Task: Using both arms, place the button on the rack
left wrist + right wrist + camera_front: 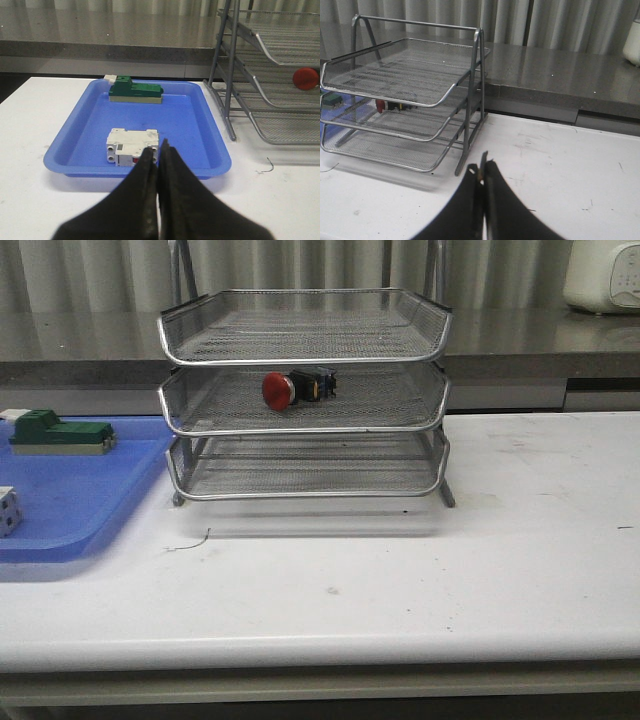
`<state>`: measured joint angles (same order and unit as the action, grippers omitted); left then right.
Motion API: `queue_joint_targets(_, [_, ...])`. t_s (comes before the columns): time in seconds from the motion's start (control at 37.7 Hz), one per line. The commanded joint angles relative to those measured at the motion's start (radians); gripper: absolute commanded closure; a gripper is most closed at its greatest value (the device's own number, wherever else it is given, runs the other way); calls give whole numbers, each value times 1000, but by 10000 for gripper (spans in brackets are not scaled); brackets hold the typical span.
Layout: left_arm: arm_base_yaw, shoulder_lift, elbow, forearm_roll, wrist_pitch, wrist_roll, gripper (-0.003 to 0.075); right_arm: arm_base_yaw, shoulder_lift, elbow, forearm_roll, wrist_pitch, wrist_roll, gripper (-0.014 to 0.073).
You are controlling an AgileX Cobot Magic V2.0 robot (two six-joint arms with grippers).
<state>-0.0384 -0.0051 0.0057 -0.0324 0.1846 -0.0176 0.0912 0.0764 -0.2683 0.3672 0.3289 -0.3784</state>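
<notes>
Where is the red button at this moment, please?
In the front view the button lies on its side in the middle tier of the rack, near that tier's centre, with its red head pointing toward the blue tray on the left.

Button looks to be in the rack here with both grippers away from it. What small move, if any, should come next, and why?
Probably none beyond keeping both arms parked. The button lies on its side in the middle tier of the rack, well inside the rim. The left gripper is shut and empty in front of the blue tray; the right gripper is shut and empty over the table.
</notes>
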Motion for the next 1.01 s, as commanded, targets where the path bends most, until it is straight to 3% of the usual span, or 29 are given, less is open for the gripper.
queue_joint_targets(0.0, [-8, -22, 10, -5, -87, -9, 739, -4, 12, -24, 8, -66, -4, 703])
queue_joint_targets(0.27, [-8, -22, 10, -5, -87, -9, 739, -4, -14, 31, -12, -105, 16, 703])
queue_joint_targets(0.53, [-8, -22, 10, -5, -87, -9, 739, -4, -103, 192, -319, -235, 356, 703])
queue_joint_targets(0.72, [-8, -22, 10, -5, -87, -9, 739, -8, -103, 296, -331, -304, 365, 703])
queue_joint_targets(0.98, [-8, -22, 10, -5, -87, -9, 739, -66, -103, 293, -330, -280, 365, 703])
